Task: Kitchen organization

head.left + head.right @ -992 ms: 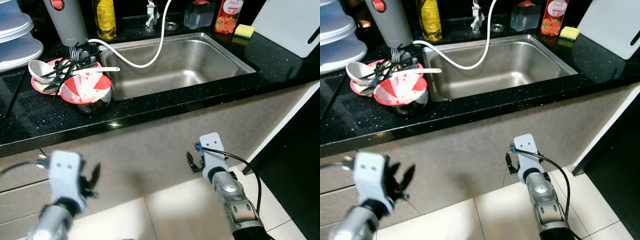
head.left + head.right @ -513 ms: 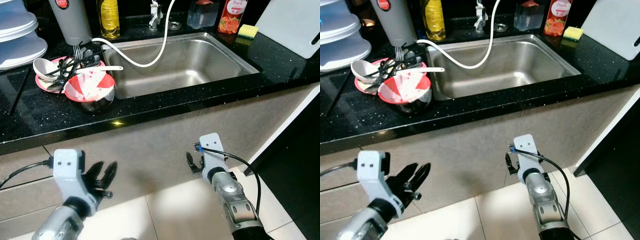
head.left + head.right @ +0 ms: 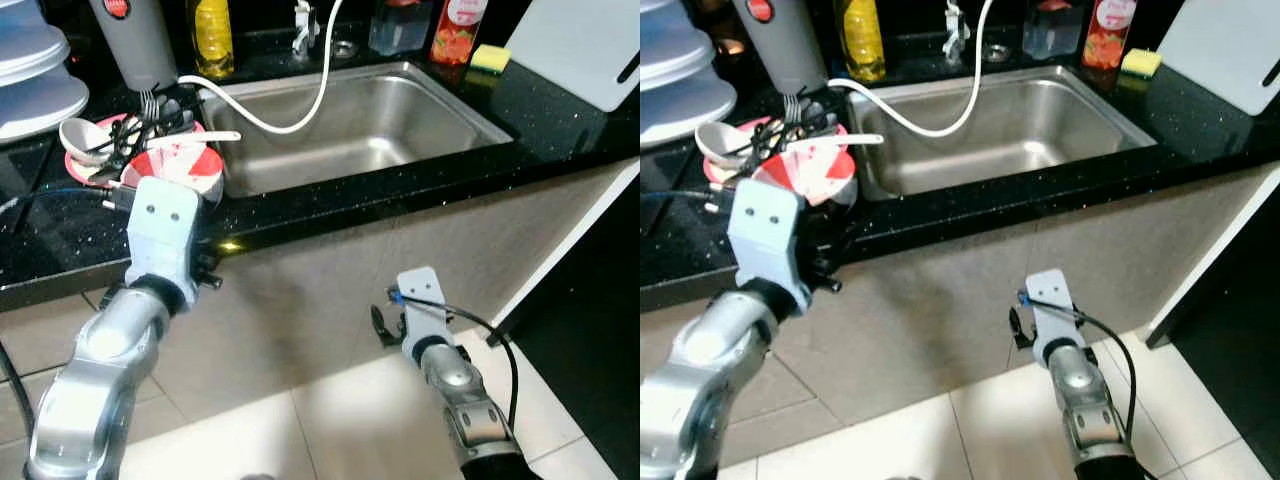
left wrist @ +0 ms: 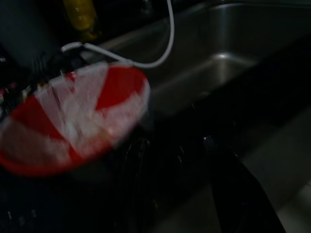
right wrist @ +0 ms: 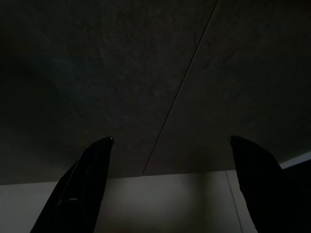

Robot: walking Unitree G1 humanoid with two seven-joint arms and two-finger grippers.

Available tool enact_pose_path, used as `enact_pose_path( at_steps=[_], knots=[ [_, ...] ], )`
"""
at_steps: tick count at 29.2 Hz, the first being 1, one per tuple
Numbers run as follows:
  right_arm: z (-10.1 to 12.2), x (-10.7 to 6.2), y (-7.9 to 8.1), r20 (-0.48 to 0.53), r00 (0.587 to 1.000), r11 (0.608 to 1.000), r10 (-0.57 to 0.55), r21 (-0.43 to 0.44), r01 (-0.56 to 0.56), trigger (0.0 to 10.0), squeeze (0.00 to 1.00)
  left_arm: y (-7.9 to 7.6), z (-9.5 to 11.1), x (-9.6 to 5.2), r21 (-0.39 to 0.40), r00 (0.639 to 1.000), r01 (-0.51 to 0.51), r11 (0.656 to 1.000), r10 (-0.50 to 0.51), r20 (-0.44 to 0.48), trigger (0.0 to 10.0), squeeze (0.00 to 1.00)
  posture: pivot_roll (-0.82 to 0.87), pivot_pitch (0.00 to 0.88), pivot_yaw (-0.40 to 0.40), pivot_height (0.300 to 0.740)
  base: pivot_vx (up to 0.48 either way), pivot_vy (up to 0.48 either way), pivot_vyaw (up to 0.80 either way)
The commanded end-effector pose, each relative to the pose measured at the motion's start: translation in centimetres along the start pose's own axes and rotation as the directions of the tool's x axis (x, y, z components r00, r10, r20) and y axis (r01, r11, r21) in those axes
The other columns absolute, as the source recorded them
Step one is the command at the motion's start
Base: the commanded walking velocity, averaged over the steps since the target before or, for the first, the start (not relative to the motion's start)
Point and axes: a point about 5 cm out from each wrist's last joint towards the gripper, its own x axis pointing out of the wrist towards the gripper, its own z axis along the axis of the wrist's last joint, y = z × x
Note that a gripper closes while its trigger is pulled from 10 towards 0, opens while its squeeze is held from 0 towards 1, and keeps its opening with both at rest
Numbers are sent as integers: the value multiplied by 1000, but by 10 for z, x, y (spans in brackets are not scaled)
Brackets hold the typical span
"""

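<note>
The red-and-white round bowl (image 3: 178,172) is set on the black speckled stone counter (image 3: 60,245) just beside the stainless steel sink (image 3: 350,130), with a pink plate of spoons and forks (image 3: 745,148) touching it at its 11 o'clock. The left gripper (image 4: 194,184) is held at the counter edge, its fingers spread; the bowl lies close ahead at its 11 o'clock, so this arm is much the nearer. The right gripper (image 5: 167,160) hangs low before the cabinet, fingers parted. Compared with a second ago, the left arm is raised from just below the counter top to just above it.
</note>
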Motion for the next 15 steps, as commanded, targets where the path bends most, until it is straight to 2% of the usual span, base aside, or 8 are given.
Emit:
enact_pose_path(
  at_steps=[1, 4, 5, 7, 8, 9, 10, 15],
  knots=[
    [1, -1, 1, 9, 1000, 1000, -4, 8, 4, 10000, 0, 8, 7, 8, 40, 1000, -5, 999, 5, 0, 10000, 0, 123, 3, 5, 740, 0, 0, 0],
    [2, -1, 2, 11, 1000, 1000, -6, 14, 6, 10000, 0, 15, 20, 19, 92, 999, 31, 995, -32, 20, 10000, 0, 118, 8, 9, 740, 0, 0, 0],
    [3, -1, 2, 13, 1000, 1000, -7, 15, 7, 10000, 0, 20, 24, 24, 112, 999, 31, 993, -33, 18, 10000, 59, 117, 10, 11, 740, 0, 0, 0],
    [3, -1, 2, 13, 1000, 1000, -7, 15, 7, 10000, 0, 20, 24, 24, 112, 999, 31, 993, -33, 18, 10000, 59, 117, 10, 11, 740, 0, 0, 0],
    [3, -2, 2, 16, 1000, 1000, -7, 17, 7, 10000, 0, 24, 28, 30, 137, 999, 31, 990, -34, 21, 10000, 129, 110, 10, 19, 740, 0, 0, 0],
    [4, -2, 3, 19, 1000, 1000, -8, 19, 8, 10000, 0, 28, 33, 35, 147, 999, 37, 988, -41, 24, 10000, 533, 106, 11, 24, 740, 0, 0, 0],
    [4, -3, 3, 24, 1000, 1000, -12, 23, 11, 10000, 0, 33, 38, 40, 153, 999, 44, 987, -48, 24, 10000, 1000, 102, 10, 33, 740, 0, 0, 0],
    [7, -4, 3, 36, 999, 999, -25, 31, 24, 10000, 0, 47, 35, 58, 78, 998, 66, 995, -64, -30, 10000, 1000, 95, 7, 38, 740, 0, 0, 0]
  ],
)
